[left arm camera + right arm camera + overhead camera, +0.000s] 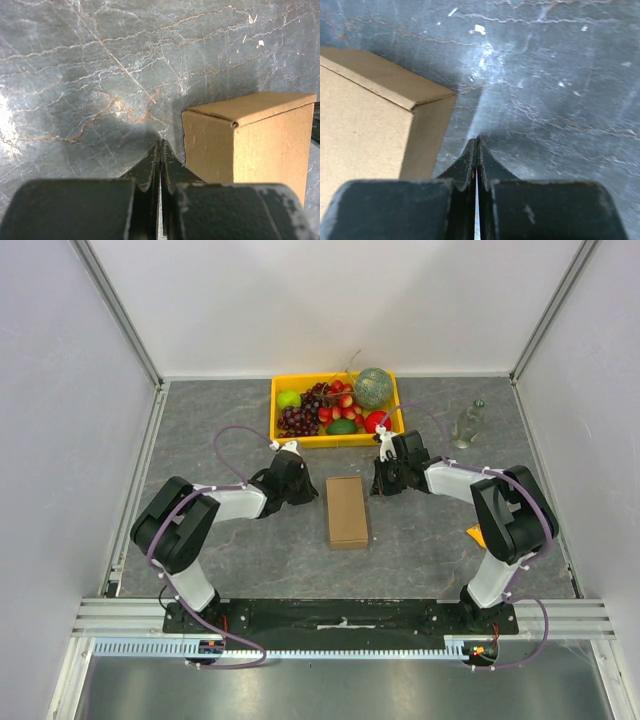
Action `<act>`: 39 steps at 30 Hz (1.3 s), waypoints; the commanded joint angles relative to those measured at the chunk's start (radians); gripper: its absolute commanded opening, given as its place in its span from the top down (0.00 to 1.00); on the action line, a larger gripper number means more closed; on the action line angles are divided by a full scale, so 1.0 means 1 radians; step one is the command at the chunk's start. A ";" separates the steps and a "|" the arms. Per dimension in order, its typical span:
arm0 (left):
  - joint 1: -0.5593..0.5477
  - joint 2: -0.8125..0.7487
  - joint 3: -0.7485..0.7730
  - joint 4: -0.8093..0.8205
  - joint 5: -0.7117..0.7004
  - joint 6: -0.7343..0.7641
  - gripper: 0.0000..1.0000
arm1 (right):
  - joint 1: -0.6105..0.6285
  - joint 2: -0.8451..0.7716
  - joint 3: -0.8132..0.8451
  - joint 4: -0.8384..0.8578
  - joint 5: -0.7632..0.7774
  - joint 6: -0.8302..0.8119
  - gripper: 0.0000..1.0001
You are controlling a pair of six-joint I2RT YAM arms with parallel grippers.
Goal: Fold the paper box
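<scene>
Top view: the paper box [347, 511] lies closed on the grey stone-patterned table [250, 560] at the centre of the frame, long side running top to bottom. All flaps are down, and it reads as a shallow brown rectangular box.

The left gripper [308, 489] sits just left of the box's upper end, near it but apart. The right gripper [381, 480] sits just right of that same end, also apart. Both arms reach in from the lower corners of the frame, elbows outward.

Left wrist view: the left gripper [160, 150] is at lower centre, jaws pressed together with nothing between them, tips over bare table. The box [250, 135] fills the right of the frame, a corner turned toward the camera. Its top panel and two walls show. The fingers are just beside the near wall; contact cannot be told.

Right wrist view: the right gripper [477, 145] is at lower centre, jaws closed to a thin sliver and holding nothing. The box [365, 115] takes up the left of the frame, with one corner and a folded seam in view.

Top view, upper centre: a yellow crate [336, 441] holds fruit [330, 410], including grapes, a green apple and a melon. A clear bottle [468, 425] stands at upper right. A small orange scrap [473, 533] lies beside the right arm, partly hidden.
</scene>
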 commanded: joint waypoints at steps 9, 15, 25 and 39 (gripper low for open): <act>-0.015 0.102 0.104 -0.002 0.066 0.040 0.98 | 0.007 0.080 0.018 0.218 -0.223 0.122 1.00; -0.020 0.135 0.086 0.067 0.120 0.013 0.98 | 0.008 0.085 0.026 0.218 -0.260 0.123 1.00; -0.006 -0.051 -0.118 -0.057 -0.044 -0.023 0.98 | 0.008 -0.073 -0.078 -0.010 0.084 0.114 1.00; -0.238 -0.094 -0.208 -0.003 -0.077 -0.165 0.98 | 0.108 -0.288 -0.385 0.155 -0.040 0.215 1.00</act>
